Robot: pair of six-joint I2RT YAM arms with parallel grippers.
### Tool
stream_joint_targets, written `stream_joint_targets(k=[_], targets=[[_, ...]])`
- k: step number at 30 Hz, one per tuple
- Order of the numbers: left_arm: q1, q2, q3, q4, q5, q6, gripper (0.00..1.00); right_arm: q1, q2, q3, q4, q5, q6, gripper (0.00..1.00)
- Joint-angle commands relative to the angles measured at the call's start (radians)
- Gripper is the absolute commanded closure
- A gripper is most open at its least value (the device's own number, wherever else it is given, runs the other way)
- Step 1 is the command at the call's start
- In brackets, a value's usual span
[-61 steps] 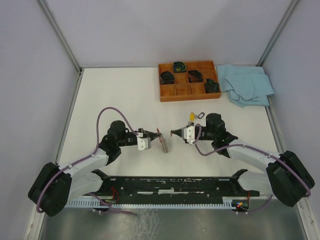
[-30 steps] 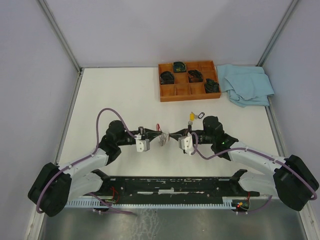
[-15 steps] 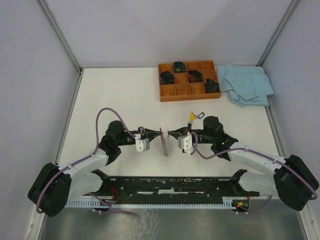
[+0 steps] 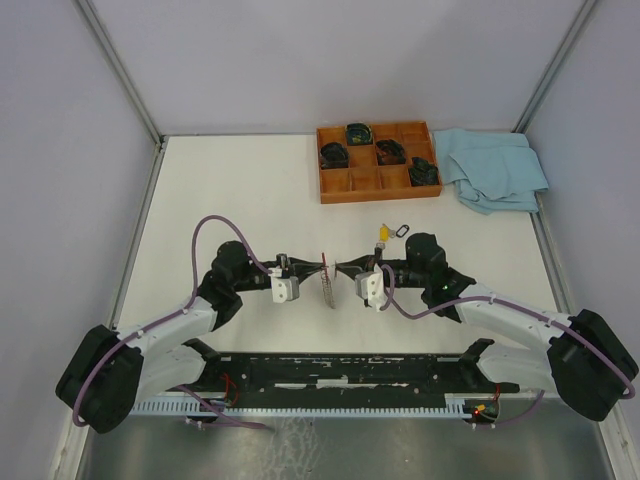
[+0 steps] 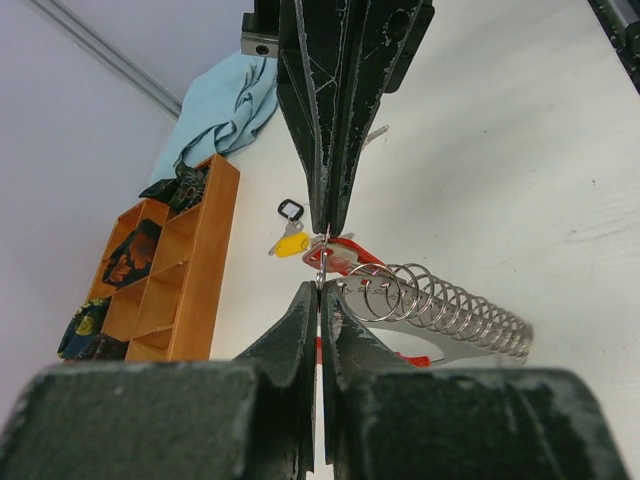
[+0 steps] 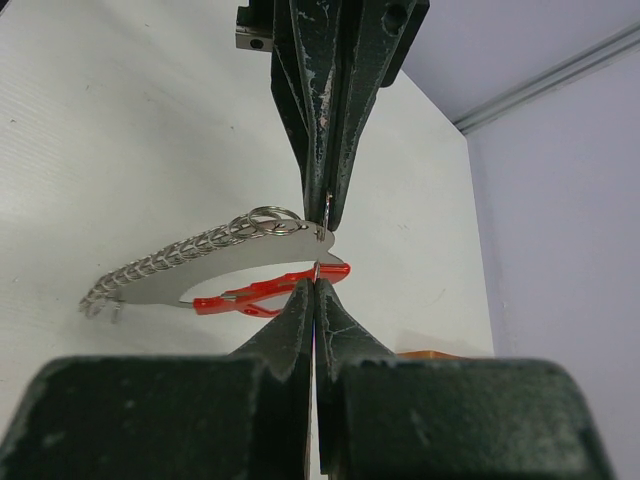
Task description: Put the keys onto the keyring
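The keyring hangs between my two grippers above the table's middle: a thin silver ring, a curved red band, a flat silver plate and a chain of small rings. My left gripper is shut on the thin ring. My right gripper is shut on the ring's edge from the other side, tip to tip with the left. One yellow-capped key lies on the table behind. The red-capped key shows at my right gripper's tips; the other yellow-capped key does not show.
A small black oval loop lies by the yellow key. An orange wooden tray with dark items in its compartments stands at the back. A light blue cloth lies to its right. Side walls close in the table.
My right gripper has moved left until its tips meet the left gripper's at the keyring. The hanging chain has swung and now hangs down below the tips.
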Motion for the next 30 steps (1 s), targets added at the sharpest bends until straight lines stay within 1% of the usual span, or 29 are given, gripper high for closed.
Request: stream_joint_targets(k=[1,30], targets=[[0.003,0.005,0.019,0.033,0.025,-0.015,0.97,0.011,-0.012,0.042,0.036,0.005,0.014,0.99],[0.002,0.011,0.029,0.018,0.039,-0.016,0.97,0.043,-0.01,0.065,-0.037,0.046,-0.003,0.99]])
